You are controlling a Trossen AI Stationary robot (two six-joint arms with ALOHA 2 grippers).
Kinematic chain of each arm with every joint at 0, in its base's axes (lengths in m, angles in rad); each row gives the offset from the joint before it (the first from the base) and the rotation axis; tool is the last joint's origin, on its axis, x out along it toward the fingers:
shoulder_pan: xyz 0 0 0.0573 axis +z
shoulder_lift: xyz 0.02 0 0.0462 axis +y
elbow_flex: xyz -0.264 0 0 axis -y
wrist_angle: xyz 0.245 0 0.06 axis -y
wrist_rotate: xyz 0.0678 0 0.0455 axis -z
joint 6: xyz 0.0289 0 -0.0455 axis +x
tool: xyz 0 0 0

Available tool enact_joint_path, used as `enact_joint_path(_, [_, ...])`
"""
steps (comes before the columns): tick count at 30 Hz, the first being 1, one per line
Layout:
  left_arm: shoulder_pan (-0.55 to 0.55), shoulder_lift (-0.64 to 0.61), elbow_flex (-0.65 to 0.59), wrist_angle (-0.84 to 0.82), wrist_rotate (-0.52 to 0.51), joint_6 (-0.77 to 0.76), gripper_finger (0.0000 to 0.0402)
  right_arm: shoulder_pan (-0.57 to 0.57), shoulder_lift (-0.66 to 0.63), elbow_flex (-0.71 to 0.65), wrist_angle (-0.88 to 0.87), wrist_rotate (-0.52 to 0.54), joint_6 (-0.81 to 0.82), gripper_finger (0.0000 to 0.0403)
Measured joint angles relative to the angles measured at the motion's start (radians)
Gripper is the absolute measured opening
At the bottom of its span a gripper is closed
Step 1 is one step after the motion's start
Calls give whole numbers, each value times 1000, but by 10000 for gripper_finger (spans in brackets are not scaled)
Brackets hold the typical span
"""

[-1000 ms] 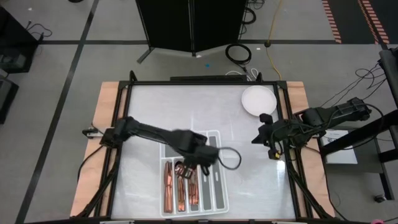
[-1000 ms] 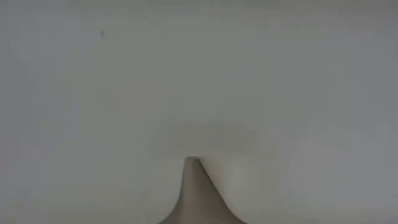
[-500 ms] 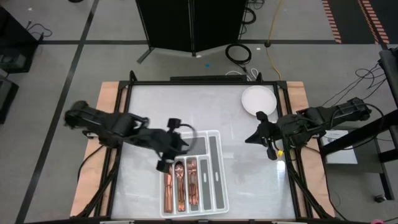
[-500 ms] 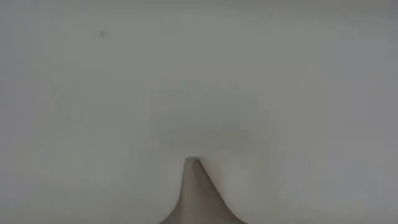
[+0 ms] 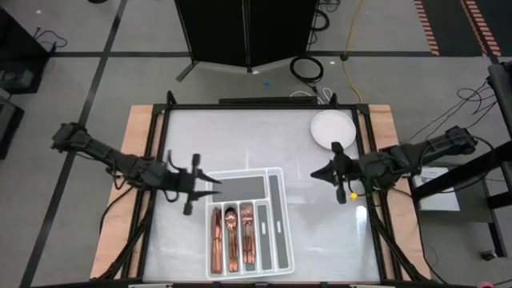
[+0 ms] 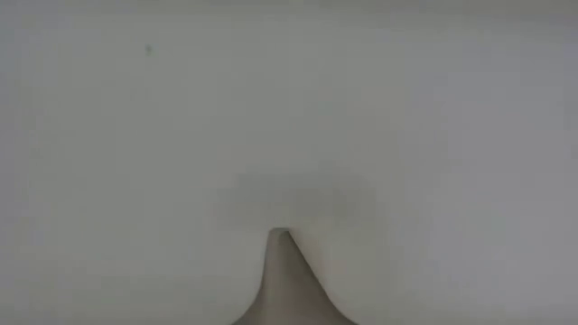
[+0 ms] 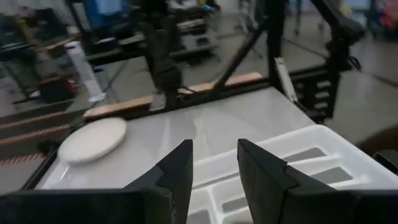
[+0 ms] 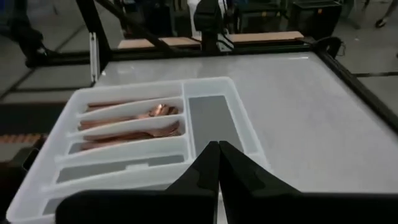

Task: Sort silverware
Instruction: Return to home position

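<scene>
The copper silverware lies in the white divided tray (image 5: 272,192), in three long compartments at its left: knives (image 5: 217,236), spoons (image 5: 230,234) and forks (image 5: 247,232). The right wrist view shows the same pieces (image 8: 127,124) in the tray (image 8: 211,118). My left gripper (image 5: 210,180) is open just off the tray's far left corner, pointing toward the table's right; its wrist view shows the gap (image 7: 214,168) over the tray (image 7: 311,152). My right gripper (image 5: 315,173) is shut and hangs right of the tray, pointing at it (image 8: 217,152). Neither holds anything.
A round white plate (image 5: 333,128) sits at the table's far right corner, also seen as the plate (image 7: 93,138) in the left wrist view. The tray's two right compartments and its cross compartment (image 5: 240,187) show bare grey bottoms. The low view is filled by a white surface (image 6: 289,135).
My left arm has pulled back from above the tray toward the table's left edge, and its gripper now stands off the tray's far left corner. The spoons it had covered now show in their compartment. My right gripper has drifted slightly toward the tray.
</scene>
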Motion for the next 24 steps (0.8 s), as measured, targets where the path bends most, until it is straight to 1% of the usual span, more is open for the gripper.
enact_joint_path(3, [1, -112, -163, 96, -43, -54, 127, 0, -57, -88, 42, 0, 40, 0])
enact_joint_path(5, [1, -189, -241, 108, -58, -101, 127, 0, -106, -134, 39, 10, 70, 0])
enact_joint_path(7, [0, -258, -295, 116, -66, -147, 127, 0, -172, -176, 33, 25, 87, 0])
enact_joint_path(9, [0, -318, -339, 115, -70, -178, 127, 0, -250, -214, 35, 69, 92, 0])
enact_joint_path(12, [0, -379, -384, 120, -74, -177, 127, -3, -380, -272, 35, 138, 90, 0])
enact_joint_path(14, [1, -404, -416, 152, -120, -151, 127, -13, -462, -312, 45, 159, 88, 0])
enact_joint_path(16, [9, -410, -449, 194, -190, -125, 127, -28, -539, -364, 65, 161, 87, 0])
enact_joint_path(18, [24, -409, -488, 261, -222, -108, 127, -45, -605, -419, 71, 159, 90, 0])
enact_joint_path(21, [50, -410, -514, 347, -198, -94, 127, -70, -691, -471, 80, 120, 109, 0])
enact_joint_path(24, [82, -410, -516, 393, -171, -81, 127, -88, -750, -500, 74, 76, 110, 0])
